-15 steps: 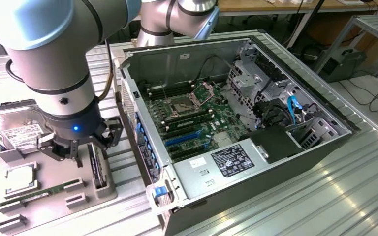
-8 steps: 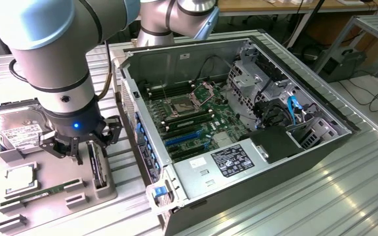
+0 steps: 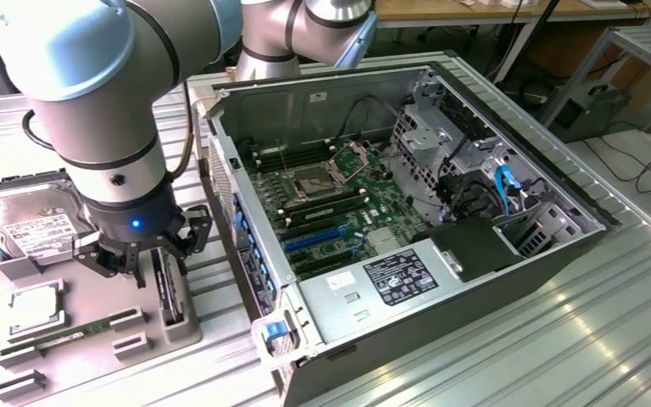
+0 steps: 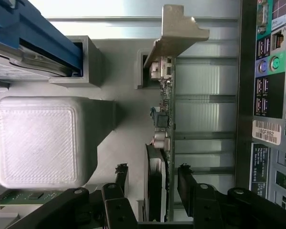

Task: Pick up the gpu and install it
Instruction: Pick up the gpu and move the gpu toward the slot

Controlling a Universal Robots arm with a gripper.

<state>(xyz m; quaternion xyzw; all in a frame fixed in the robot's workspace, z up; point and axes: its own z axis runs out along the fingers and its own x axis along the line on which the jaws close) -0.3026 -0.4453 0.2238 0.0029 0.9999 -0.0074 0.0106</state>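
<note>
Now your hand (image 3: 142, 254) sits low over the gpu (image 4: 164, 109), fingers (image 4: 186, 179) wide on either side of the card, seemingly not touching it. You see the gpu standing on edge in a gray holder (image 3: 190, 335) on the bench (image 3: 597, 339), beside the open computer case (image 3: 416, 212).

Ribbed metal table (image 3: 597, 322) carries an open computer case (image 3: 495, 297) lying on its side. A grey parts tray (image 3: 99, 297) lies just beside it, toward the exterior view's left.
</note>
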